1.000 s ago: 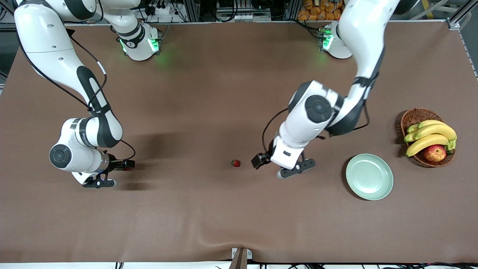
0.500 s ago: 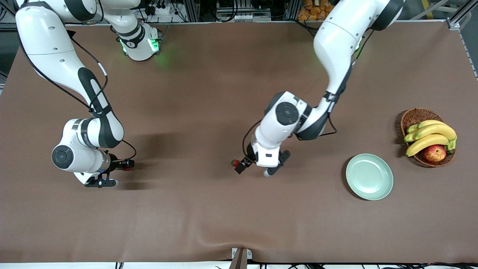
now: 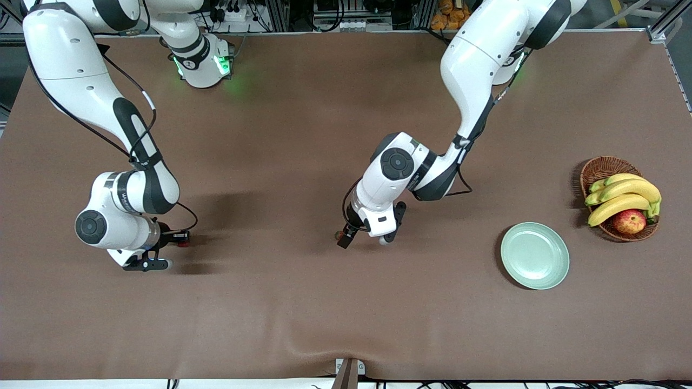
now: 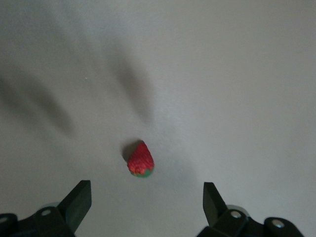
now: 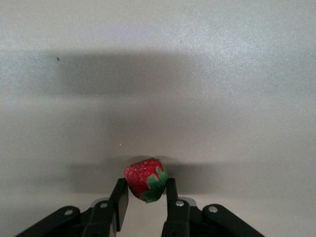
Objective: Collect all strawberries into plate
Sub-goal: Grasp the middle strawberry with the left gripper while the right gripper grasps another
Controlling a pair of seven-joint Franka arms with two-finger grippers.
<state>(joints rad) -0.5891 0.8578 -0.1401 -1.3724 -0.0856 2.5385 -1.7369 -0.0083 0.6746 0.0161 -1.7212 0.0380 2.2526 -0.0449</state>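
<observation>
One strawberry (image 4: pixel 140 160) lies on the brown table near its middle; it peeks out beside the left hand in the front view (image 3: pixel 337 235). My left gripper (image 4: pixel 145 197) is open just above it, with a finger on each side and the berry a little ahead of the fingertips; it also shows in the front view (image 3: pixel 344 239). My right gripper (image 5: pixel 145 192) is shut on a second strawberry (image 5: pixel 144 178), low over the table at the right arm's end (image 3: pixel 183 239). The mint-green plate (image 3: pixel 535 255) sits empty toward the left arm's end.
A wicker basket (image 3: pixel 599 167) with bananas (image 3: pixel 621 194) and a red-yellow apple (image 3: pixel 630 220) stands beside the plate, farther from the front camera. The brown cloth bulges at the table's front edge (image 3: pixel 346 351).
My left arm has swung from beside the plate toward the table's middle and now has its open gripper over the lying strawberry. The right arm has barely moved.
</observation>
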